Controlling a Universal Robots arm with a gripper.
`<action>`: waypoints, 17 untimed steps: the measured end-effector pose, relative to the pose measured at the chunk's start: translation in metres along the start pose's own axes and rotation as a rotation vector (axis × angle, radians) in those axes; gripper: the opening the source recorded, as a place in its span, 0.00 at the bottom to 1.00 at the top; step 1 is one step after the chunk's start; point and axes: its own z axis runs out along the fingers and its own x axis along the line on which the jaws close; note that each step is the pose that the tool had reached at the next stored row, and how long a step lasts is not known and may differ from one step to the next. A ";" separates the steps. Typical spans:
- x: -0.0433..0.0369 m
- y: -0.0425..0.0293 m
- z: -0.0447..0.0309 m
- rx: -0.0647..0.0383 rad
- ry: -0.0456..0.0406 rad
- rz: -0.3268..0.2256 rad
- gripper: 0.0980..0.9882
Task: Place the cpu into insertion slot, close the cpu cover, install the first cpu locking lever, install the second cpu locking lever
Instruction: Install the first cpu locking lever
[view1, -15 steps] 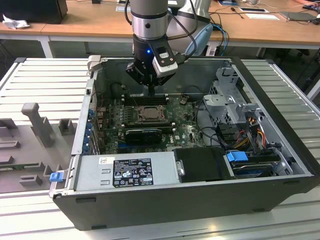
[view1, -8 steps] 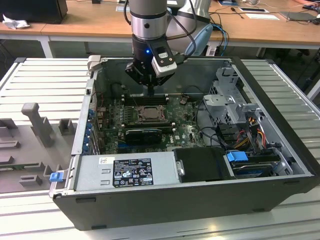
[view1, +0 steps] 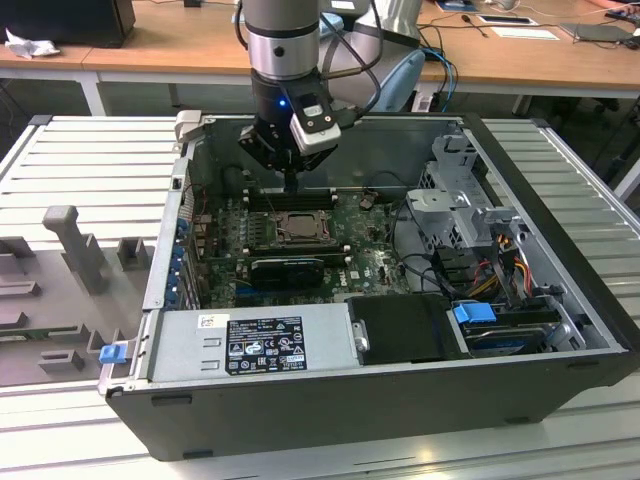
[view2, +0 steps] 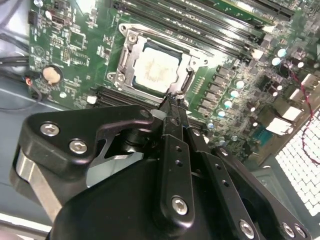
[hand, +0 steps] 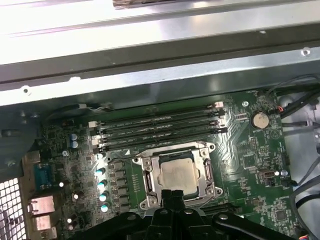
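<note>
**Gripper closed above the seated cpu**

The arm reaches down into an open computer case (view1: 560, 330) that lies on its side on a slatted metal table (view1: 80, 150). The gripper (view1: 291, 182) hangs over the motherboard (view1: 365, 255), just beside the socket on the side of the memory slots (view1: 290, 198).

In both wrist views the cpu (view2: 157, 70) (hand: 178, 173) sits in the slot, its silvery top smeared with pale residue. The cover (view2: 186, 64) (hand: 205, 175) lies flat around it as a metal frame, the chip showing through its window. The insertion slot itself is hidden under chip and cover. Whether the locking levers are latched cannot be told.

In the second wrist view the gripper (view2: 172, 100) has its fingers (view2: 175, 150) pressed together with nothing between them, the tips close to the cover's edge; whether they touch it cannot be told. In the first wrist view the fingertips (hand: 172, 194) stand at the frame's near edge.

A black card (view1: 288, 268) lies beside the socket, and a power supply (view1: 255, 343) fills the case's near corner.
</note>
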 end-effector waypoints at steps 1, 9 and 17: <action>0.0001 -0.0001 0.0004 -0.002 0.0016 -0.032 0.01; 0.0003 0.0000 0.0043 -0.010 0.0399 -0.153 0.01; 0.0446 -0.0048 0.0091 -0.011 0.0653 -0.154 0.01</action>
